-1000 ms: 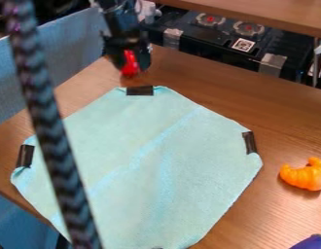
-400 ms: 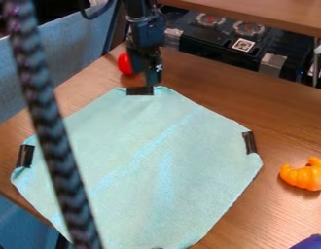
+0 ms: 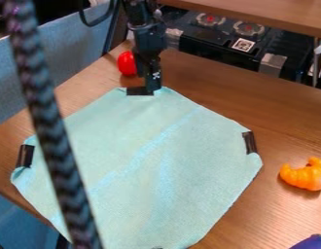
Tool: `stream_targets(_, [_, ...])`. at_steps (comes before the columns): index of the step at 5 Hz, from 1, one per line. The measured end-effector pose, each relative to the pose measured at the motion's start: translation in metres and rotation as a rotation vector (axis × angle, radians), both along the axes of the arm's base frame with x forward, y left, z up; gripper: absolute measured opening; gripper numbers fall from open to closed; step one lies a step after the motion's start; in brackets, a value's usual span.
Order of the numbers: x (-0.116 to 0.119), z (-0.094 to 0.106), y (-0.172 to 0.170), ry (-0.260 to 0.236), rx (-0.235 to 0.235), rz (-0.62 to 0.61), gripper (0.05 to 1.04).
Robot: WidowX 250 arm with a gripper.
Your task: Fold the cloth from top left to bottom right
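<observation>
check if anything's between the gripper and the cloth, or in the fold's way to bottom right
Nothing visible stands between the gripper and the cloth. Towards bottom right the way looks open; a braided cord crosses the view over the cloth's left side.

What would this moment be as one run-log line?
Cloth: spread out, not folded over | Gripper: at black tab on cloth's far corner | Red object: beside gripper | Orange object: right of cloth

The pale turquoise cloth [image 3: 156,160] lies unfolded on the wooden table [image 3: 280,114].
</observation>
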State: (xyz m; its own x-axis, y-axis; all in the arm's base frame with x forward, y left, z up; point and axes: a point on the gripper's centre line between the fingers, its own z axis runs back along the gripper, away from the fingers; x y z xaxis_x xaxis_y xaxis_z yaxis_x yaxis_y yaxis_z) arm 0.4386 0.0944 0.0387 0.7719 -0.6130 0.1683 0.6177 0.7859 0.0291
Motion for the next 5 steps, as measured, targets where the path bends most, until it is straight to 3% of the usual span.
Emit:
stream_targets(2, [-0.001,-0.001,0.008,-0.001,0.018,0.013,1.001])
stream_targets(3, [-0.006,-0.018,0.009,0.051,0.023,0.019,0.976])
stream_targets(5, [-0.004,-0.022,0.014,0.069,0.058,0.052,0.468])
